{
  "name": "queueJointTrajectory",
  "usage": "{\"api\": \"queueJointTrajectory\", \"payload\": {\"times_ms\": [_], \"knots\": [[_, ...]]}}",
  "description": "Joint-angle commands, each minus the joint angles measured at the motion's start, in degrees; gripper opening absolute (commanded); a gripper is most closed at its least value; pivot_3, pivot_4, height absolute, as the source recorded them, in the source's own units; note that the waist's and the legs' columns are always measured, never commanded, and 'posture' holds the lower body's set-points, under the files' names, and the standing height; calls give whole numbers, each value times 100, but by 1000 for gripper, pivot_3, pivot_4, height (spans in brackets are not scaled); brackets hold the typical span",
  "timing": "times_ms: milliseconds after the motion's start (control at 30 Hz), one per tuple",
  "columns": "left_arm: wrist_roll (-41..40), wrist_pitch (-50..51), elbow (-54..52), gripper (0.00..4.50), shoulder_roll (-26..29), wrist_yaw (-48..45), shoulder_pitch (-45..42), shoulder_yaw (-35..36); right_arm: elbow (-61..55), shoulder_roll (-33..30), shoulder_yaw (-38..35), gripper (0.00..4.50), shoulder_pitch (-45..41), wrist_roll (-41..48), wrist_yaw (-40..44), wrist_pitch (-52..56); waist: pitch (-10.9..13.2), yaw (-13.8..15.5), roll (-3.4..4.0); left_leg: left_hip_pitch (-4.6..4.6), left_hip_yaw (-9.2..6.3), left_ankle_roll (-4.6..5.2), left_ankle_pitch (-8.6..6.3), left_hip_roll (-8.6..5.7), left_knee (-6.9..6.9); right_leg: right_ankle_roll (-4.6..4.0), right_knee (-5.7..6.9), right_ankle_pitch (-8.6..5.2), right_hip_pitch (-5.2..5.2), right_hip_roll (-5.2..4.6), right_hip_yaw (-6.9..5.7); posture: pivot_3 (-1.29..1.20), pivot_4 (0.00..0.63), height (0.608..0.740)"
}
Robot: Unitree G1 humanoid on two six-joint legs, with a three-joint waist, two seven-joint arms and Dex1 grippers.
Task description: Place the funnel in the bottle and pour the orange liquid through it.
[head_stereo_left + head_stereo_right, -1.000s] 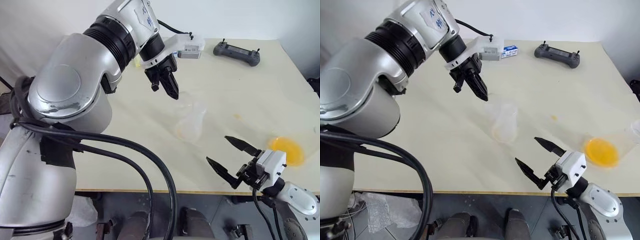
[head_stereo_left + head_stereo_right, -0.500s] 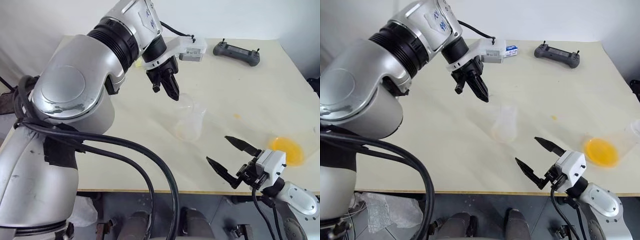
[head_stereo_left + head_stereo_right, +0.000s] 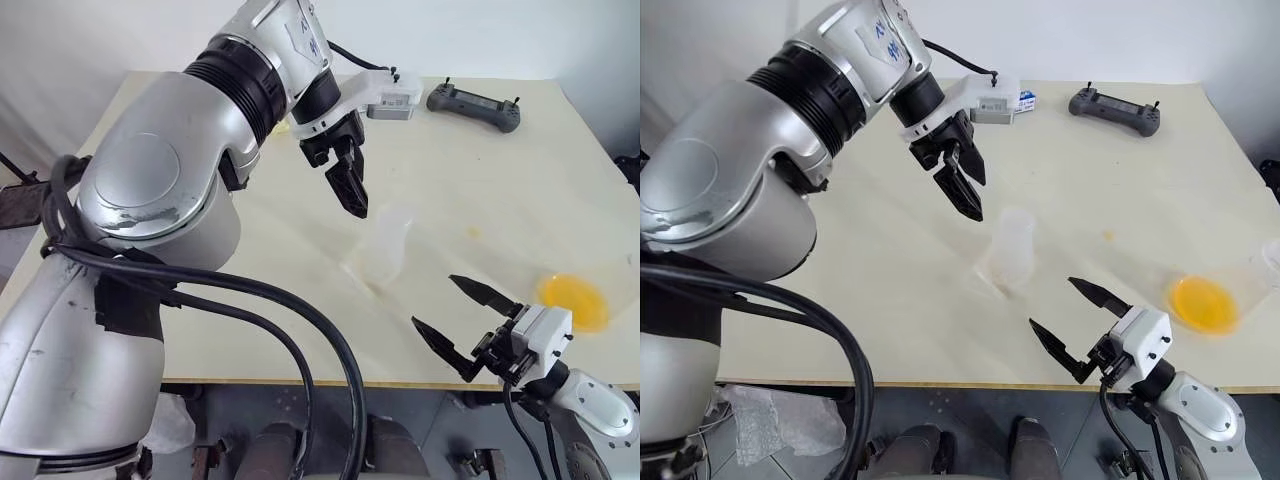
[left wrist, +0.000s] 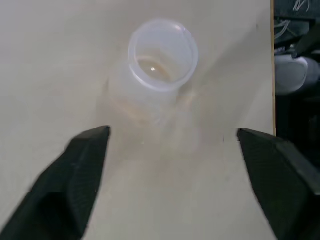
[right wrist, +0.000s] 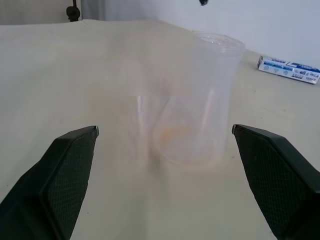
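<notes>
Now both tools spread: left tool (image 3: 350, 190) above bottle (image 3: 383, 243), right tool (image 3: 463, 322) nearby.

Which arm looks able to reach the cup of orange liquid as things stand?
Probably the right: its open gripper sits nearest the cup of orange liquid, with bare table between.

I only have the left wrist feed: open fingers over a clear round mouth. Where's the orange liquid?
Observer: The orange liquid is a round patch near the right edge of the table, with no gripper on it.
Operator: Right gripper?
Observer: The right gripper is open and empty at the table's near edge, pointing toward the bottle.
Operator: Bottle upright?
Observer: Yes. The right wrist view shows it side on, standing upright, with a faint orange trace at its base.
</notes>
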Motion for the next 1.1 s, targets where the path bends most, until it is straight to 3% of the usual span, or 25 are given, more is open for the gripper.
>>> {"api": "queueJointTrajectory", "payload": {"times_ms": [33, 267, 567, 933, 1100], "knots": [[283, -17, 177, 4495, -91, -642, -50, 400, -202, 25, -25, 4500, 11, 36, -52, -109, 0, 0, 0, 0, 1, 0, 0, 0, 0, 0, 0, 0, 0, 0, 0, 0, 150, 740], [730, 78, 468, 4495, 70, -642, 111, 1694, -297, 14, -136, 4500, 174, 79, -104, -99, 0, -6, 0, 0, 8, 3, -1, 1, 0, 1, 1, 0, -3, 1, 3, 0, 150, 740], [1113, 399, 379, 4495, 698, -642, 636, 2931, -379, -222, -556, 4500, 339, 360, -30, 108, 0, -10, 0, 5, 12, 4, -2, 1, 0, 1, 20, 0, -9, -1, 9, 0, 150, 740], [976, 793, -407, 4495, 1874, -642, 1913, 3734, -120, -1005, -1222, 4500, 52, 996, 422, 703, 0, -2, -1, 9, 9, 3, -2, -4, 8, 2, 38, 0, -12, -9, 9, 0, 150, 740], [952, 164, -774, 4495, 2260, -638, 2684, 4915, -93, -1134, -1322, 4500, -43, 1100, 498, 889, 0, -13, 0, 6, 1, 3, -3, -4, 13, 2, 44, 0, -13, -10, 5, 0, 150, 740]]}}
